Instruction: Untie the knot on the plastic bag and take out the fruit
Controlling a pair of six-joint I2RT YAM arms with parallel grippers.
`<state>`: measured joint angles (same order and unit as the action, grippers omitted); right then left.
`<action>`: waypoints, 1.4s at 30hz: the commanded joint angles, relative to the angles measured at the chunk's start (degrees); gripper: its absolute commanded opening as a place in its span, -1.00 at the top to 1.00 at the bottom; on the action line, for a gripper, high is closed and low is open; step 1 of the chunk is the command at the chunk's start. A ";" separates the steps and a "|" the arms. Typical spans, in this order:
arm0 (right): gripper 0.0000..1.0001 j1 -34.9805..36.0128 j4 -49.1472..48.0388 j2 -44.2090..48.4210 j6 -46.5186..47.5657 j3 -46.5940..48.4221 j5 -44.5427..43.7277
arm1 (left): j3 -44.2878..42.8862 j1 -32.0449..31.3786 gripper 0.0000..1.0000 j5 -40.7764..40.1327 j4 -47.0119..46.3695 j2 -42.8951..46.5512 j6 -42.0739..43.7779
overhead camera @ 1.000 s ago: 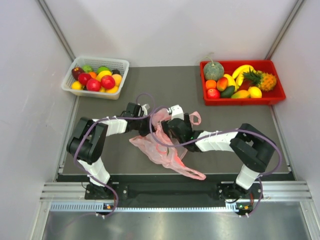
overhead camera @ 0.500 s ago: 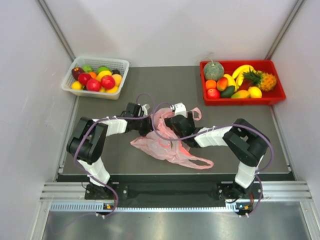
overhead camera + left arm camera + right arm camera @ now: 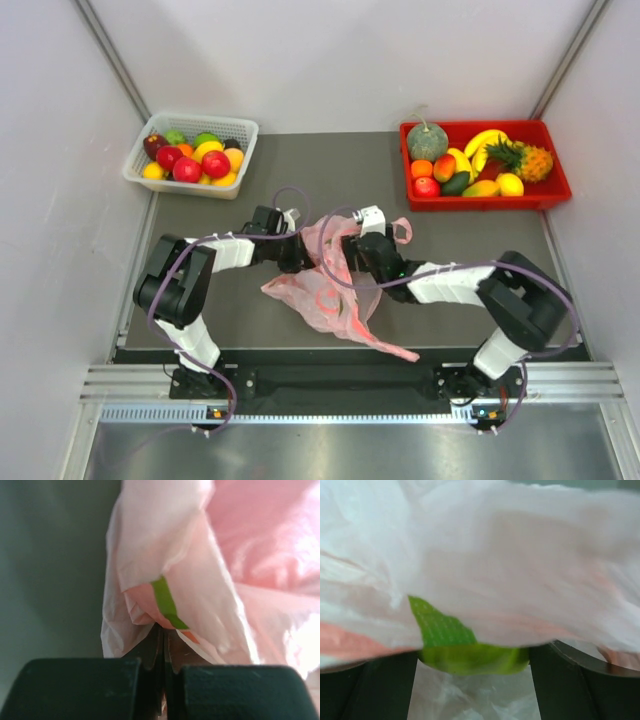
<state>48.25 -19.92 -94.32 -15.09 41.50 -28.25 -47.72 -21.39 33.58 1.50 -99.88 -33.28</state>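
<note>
Plastic bag [image 3: 325, 290], pink and crumpled, lies at the middle of the tabletop [image 3: 450, 215], between the two arms. Left end effector [image 3: 164, 642] is clamped tight on a fold of its edge. Right end effector [image 3: 473, 690] has its fingers spread wide, bag film draped over them and a green shape [image 3: 470, 657] between; whether they grip it I cannot tell. One pink handle loop [image 3: 400, 232] pokes out beside the right wrist.

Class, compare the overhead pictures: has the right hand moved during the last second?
Yes: the right hand shifted slightly right along the plastic bag, toward the red tray.
</note>
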 commanded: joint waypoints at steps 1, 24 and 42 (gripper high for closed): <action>1.00 -0.44 1.53 10.18 -1.77 -1.15 3.28 | 1.05 0.12 1.00 0.34 -0.97 2.14 0.41; 1.00 -0.26 28.98 70.04 -5.14 -7.94 42.96 | -0.09 0.21 1.00 -0.27 -1.76 3.81 -0.47; 1.00 -43.83 28.54 19.77 -14.52 22.80 17.60 | -0.26 0.12 1.00 0.17 -0.19 5.13 0.41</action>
<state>10.87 11.11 -67.02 -23.75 56.90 -12.21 -46.72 -21.37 33.39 0.97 -97.86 -34.22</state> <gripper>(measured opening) 0.774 0.012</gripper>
